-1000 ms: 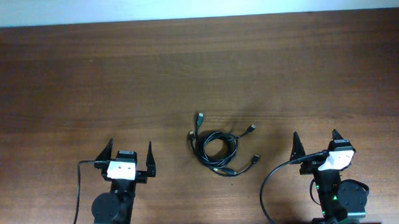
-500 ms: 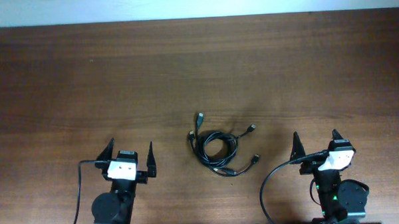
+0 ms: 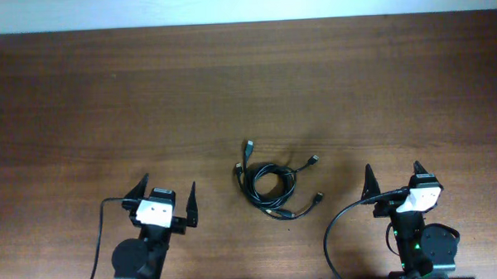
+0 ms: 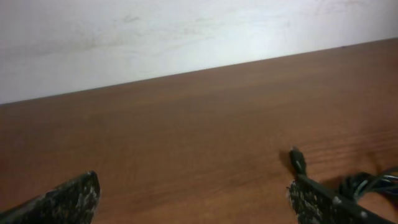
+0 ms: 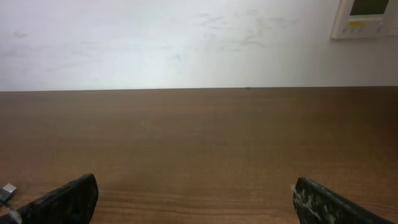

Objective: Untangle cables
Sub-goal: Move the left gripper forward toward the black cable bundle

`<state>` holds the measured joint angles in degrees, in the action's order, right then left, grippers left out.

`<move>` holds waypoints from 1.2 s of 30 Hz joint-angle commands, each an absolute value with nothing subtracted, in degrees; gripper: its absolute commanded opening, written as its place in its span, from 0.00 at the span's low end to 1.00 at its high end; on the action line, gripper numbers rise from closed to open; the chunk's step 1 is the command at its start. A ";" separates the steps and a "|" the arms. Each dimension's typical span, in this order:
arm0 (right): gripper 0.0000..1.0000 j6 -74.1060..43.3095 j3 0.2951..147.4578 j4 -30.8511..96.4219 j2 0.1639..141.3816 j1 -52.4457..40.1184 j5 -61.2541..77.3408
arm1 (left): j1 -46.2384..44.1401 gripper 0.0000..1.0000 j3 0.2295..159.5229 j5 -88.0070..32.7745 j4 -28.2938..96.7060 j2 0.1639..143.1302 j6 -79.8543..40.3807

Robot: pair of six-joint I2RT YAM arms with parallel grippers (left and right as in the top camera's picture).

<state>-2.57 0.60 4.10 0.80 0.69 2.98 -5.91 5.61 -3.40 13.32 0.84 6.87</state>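
The cables (image 3: 270, 183) lie as one tangled black coil on the wooden table (image 3: 247, 90), a little right of the middle, with several plug ends sticking out at the top left and right. My left gripper (image 3: 168, 196) is open and empty, to the left of the coil and nearer the front edge. In the left wrist view a plug end (image 4: 298, 162) and part of the coil (image 4: 373, 183) show by my right finger; the left gripper (image 4: 193, 199) holds nothing. My right gripper (image 3: 392, 177) is open and empty, to the right of the coil. One plug (image 5: 7, 190) shows at the left edge of the right wrist view, beside the right gripper (image 5: 194, 199).
A white wall (image 5: 186, 37) runs along the table's far edge, with a white panel (image 5: 367, 15) on it at the upper right. Thick black arm cables (image 3: 334, 228) hang by both arm bases at the front edge.
My left gripper has turned slightly and shifted a little to the right, toward the coil. The cables and the right arm have not moved.
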 commanded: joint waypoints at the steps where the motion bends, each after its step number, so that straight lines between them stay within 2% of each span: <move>1: 0.99 -2.42 0.32 4.49 0.21 0.27 2.33 | -5.56 0.99 11.11 -4.73 15.79 0.40 7.40; 18: 0.99 -2.42 0.32 4.49 0.21 0.27 2.33 | -5.56 0.99 22.76 -4.73 31.88 14.48 7.42; 36: 0.99 -2.42 0.32 4.49 0.21 0.27 2.33 | -5.56 0.99 35.77 -4.75 41.76 34.26 7.42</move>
